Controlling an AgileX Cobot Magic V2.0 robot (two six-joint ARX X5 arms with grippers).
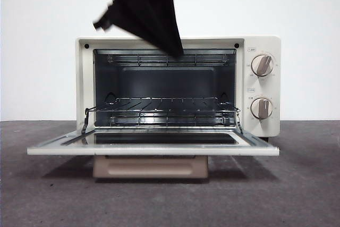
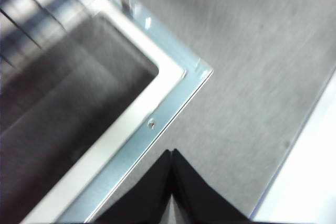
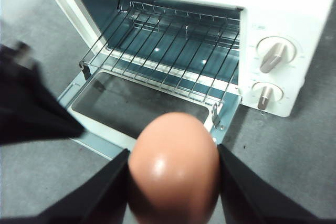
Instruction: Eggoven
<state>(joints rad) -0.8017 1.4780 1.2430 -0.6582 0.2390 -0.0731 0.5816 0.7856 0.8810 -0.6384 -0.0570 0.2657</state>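
Though door (image 1: pixel 154 150) down — left hand (image 1: pixel 175 51) before oven (image 1: pixel 178 86)

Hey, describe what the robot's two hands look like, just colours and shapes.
Both hands are matte black. The left hand shows two wedge-shaped jaws tapering to a thin tip. The right hand has broad, flat, angular jaws, also plain black with no markings. In the front view a hand appears as a dark, blurred, pointed block with thin black cables beside it.
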